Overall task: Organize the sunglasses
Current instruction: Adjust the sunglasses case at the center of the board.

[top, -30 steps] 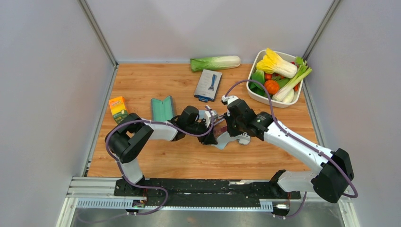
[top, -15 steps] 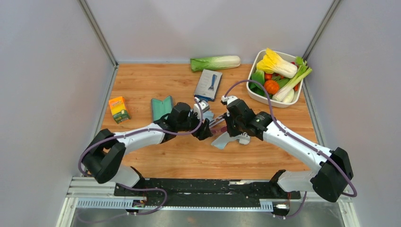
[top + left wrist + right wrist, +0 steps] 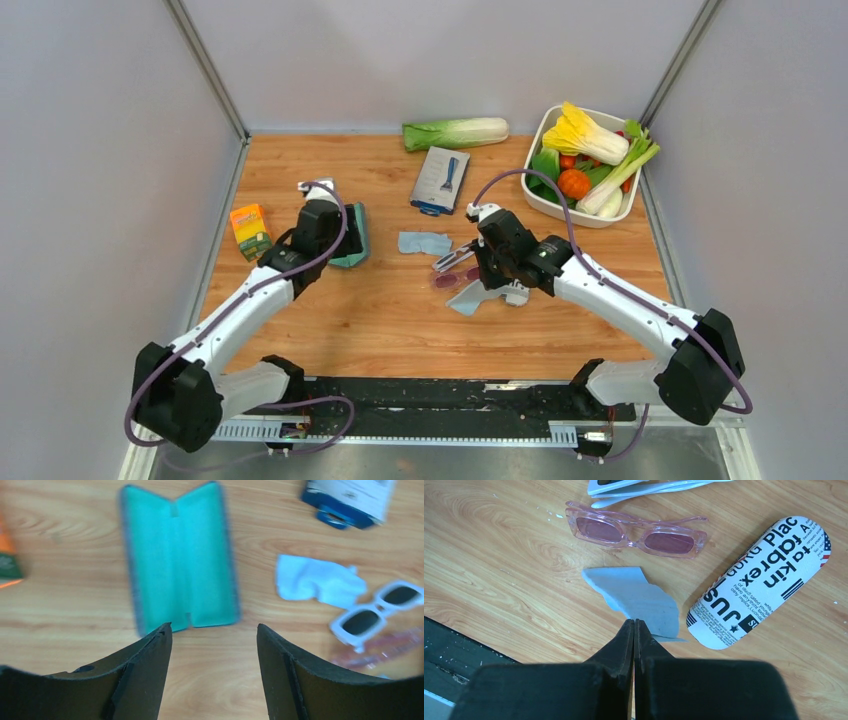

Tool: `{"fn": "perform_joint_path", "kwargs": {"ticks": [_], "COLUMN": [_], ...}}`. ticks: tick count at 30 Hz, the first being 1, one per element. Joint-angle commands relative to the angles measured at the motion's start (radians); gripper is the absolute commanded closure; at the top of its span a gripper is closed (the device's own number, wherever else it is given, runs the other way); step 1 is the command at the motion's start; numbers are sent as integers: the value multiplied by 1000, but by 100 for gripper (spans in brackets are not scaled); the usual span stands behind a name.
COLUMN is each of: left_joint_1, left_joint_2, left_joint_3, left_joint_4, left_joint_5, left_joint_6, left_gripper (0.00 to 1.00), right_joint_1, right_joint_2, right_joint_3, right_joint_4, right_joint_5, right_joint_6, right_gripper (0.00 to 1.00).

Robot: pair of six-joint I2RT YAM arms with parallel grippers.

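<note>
The pink sunglasses (image 3: 636, 530) lie folded on the wood, also seen in the top view (image 3: 455, 277) and blurred in the left wrist view (image 3: 385, 647). White sunglasses (image 3: 380, 612) lie just beyond them. The grey case (image 3: 180, 560) lies open at the left, teal lining up (image 3: 352, 240). My left gripper (image 3: 214, 630) is open and empty, hovering by the case's near end (image 3: 325, 240). My right gripper (image 3: 634, 622) is shut, its tips over a light blue cloth (image 3: 634, 600) near the pink pair. A second cloth (image 3: 425, 243) lies mid-table.
A white printed case (image 3: 761, 582) lies right of the right gripper. A white bowl (image 3: 560, 208) of vegetables sits back right, a cabbage (image 3: 455, 132) at the back, a flat blue package (image 3: 440, 180) behind the cloth, and an orange box (image 3: 250, 230) at the left.
My left arm has swung left, away from the sunglasses, to above the open case. A light blue cloth now shows where it was. The right arm has hardly moved.
</note>
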Motion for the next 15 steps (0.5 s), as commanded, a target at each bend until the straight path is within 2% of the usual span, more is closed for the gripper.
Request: {"fn": "perform_joint_path", "kwargs": {"ticks": [1, 10, 15], "left_joint_1": [126, 305, 367], "left_joint_2": [16, 237, 373], "left_joint_3": [31, 69, 121], "left_joint_4": [-122, 24, 45], "left_joint_5": [-103, 65, 144], "left_joint_6": [-68, -27, 0], "left_gripper": [29, 28, 32], "right_joint_1": [2, 2, 3], "right_joint_2": [0, 4, -3], "right_joint_3": [19, 15, 12], "right_joint_4": [40, 43, 42], "right_joint_5": [-11, -27, -30], "right_joint_6": [-5, -7, -5], "right_gripper": [100, 100, 100]}}
